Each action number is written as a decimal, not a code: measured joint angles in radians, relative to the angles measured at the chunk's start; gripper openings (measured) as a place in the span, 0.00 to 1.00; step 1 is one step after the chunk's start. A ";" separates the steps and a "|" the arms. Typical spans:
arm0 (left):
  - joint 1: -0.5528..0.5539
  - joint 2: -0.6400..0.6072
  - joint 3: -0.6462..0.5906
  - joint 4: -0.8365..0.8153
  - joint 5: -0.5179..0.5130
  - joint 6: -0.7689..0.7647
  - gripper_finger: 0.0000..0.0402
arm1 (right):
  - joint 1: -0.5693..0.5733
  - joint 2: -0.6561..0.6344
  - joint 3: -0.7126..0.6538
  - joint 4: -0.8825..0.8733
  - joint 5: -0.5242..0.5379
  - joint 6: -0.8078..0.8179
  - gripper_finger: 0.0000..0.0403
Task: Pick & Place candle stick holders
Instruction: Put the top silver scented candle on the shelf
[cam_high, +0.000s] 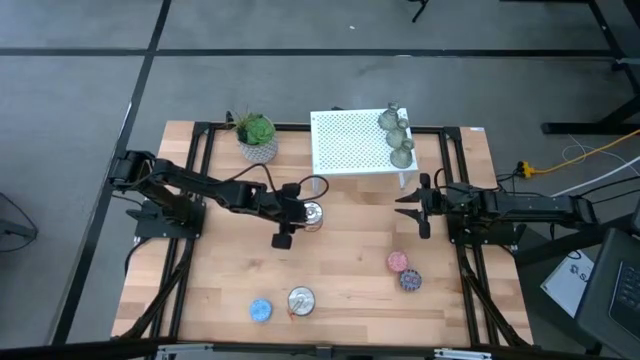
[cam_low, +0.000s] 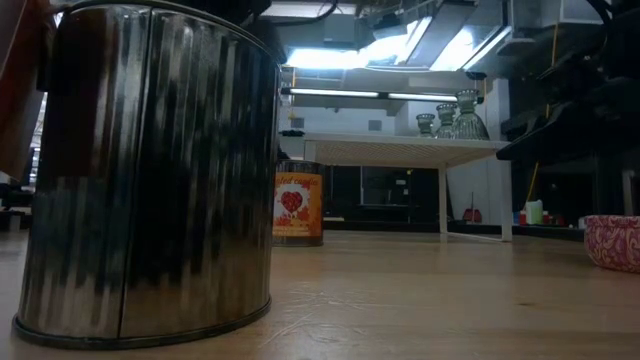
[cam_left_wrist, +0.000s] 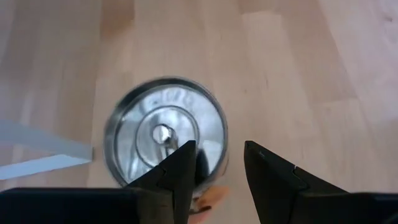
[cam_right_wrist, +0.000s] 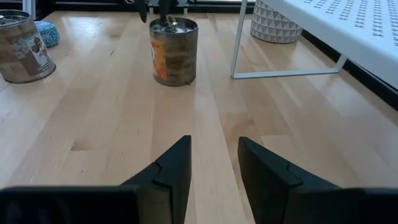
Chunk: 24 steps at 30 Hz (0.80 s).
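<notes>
Three olive-grey candle stick holders (cam_high: 397, 136) stand on their bases at the right end of a white perforated shelf (cam_high: 350, 145). They also show in the low view (cam_low: 450, 115). My left gripper (cam_high: 297, 215) is open, pointing down over a closed tin can (cam_left_wrist: 165, 134) at mid table, with one finger (cam_left_wrist: 183, 162) over the can's rim. The can also shows in the right wrist view (cam_right_wrist: 174, 50). My right gripper (cam_high: 413, 205) is open and empty, level above the table to the right of the can and in front of the shelf's right legs. My left gripper stands open above the tin can's rim (cam_left_wrist: 208, 155). I cannot tell whether a finger touches it.
A second tin can (cam_high: 301, 300) stands near the front edge, looming large in the low view (cam_low: 150, 170). A blue disc (cam_high: 261, 310) lies beside it. A pink disc (cam_high: 398, 262) and a purple disc (cam_high: 410, 280) lie at right. A potted plant (cam_high: 258, 138) stands far left of the shelf.
</notes>
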 joint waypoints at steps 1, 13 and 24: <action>-0.005 0.000 0.000 -0.002 0.000 0.000 0.33 | 0.000 0.000 0.000 0.000 0.000 0.000 0.34; -0.078 0.001 0.000 0.064 -0.091 0.025 0.33 | 0.000 0.000 0.000 0.000 0.002 0.000 0.34; -0.080 0.001 0.000 0.092 -0.093 -0.002 0.33 | 0.000 0.000 0.000 0.000 0.003 0.000 0.34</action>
